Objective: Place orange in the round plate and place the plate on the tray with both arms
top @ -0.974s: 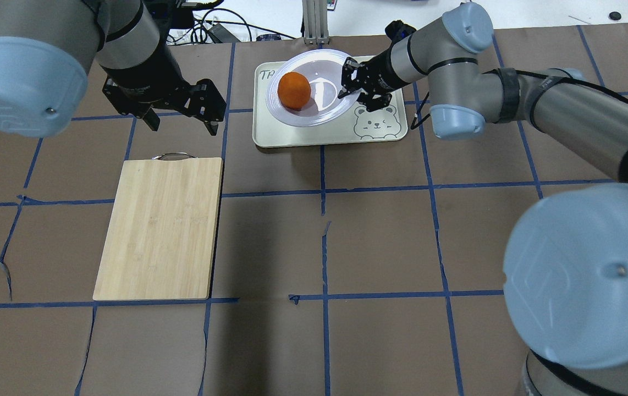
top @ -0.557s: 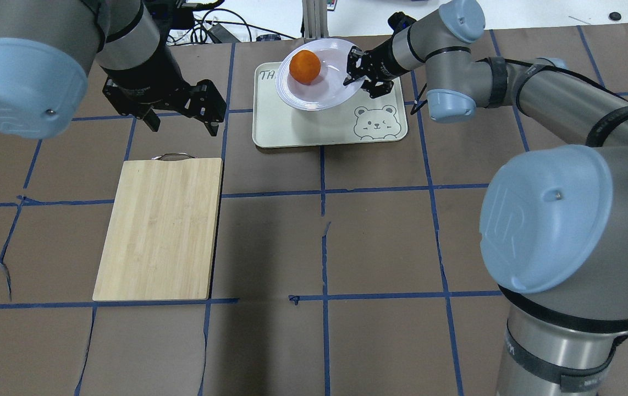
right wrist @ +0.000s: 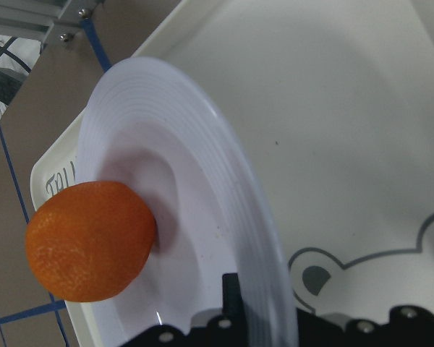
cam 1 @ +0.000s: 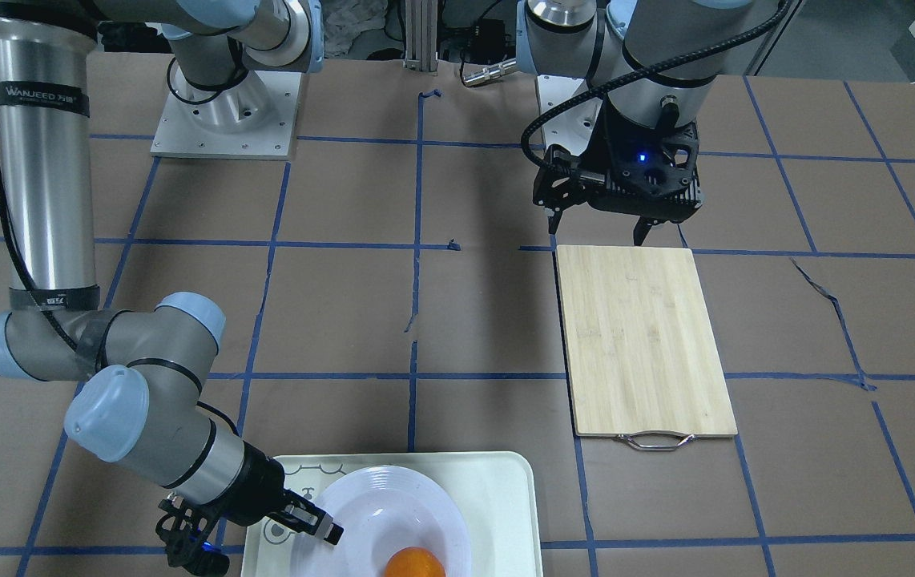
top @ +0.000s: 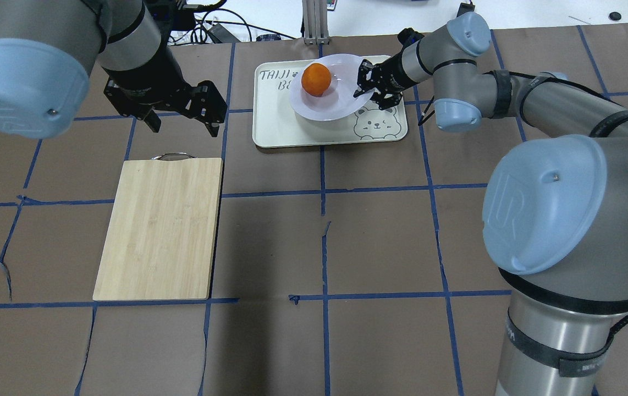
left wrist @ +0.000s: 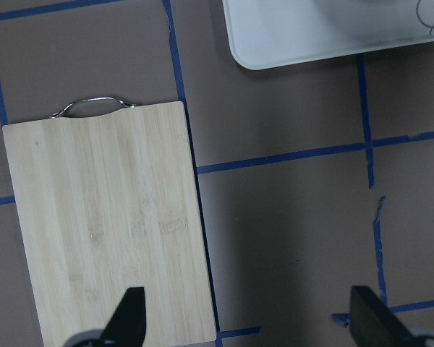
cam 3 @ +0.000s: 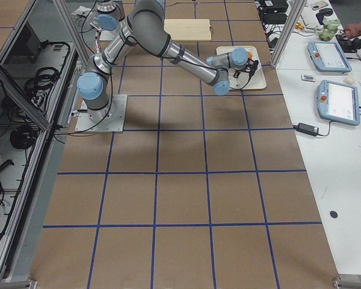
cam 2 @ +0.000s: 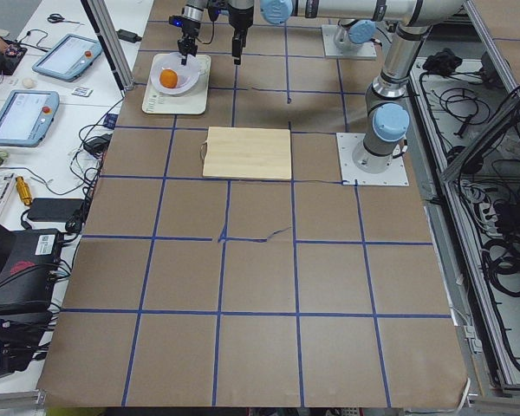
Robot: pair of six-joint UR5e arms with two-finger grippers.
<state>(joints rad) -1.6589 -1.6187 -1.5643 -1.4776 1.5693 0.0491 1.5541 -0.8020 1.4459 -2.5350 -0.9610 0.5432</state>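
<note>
The orange [top: 315, 79] lies in the white round plate [top: 329, 102], against its far-left side. My right gripper [top: 366, 88] is shut on the plate's right rim and holds it tilted over the middle of the mint tray [top: 278, 129], beside the bear face. In the right wrist view the orange [right wrist: 87, 249] rests low in the tilted plate [right wrist: 202, 195]. I cannot tell whether the plate touches the tray. My left gripper [top: 183, 126] hangs open and empty to the tray's left, above the table.
A bamboo cutting board [top: 161, 228] with a metal handle lies left of centre, just below the left gripper. In the front-facing view the board [cam 1: 642, 336] is at the right. Cables and a metal post sit beyond the table's far edge.
The right gripper has carried the plate with the orange farther back, then rightward and lower over the tray. The left arm has not moved.
</note>
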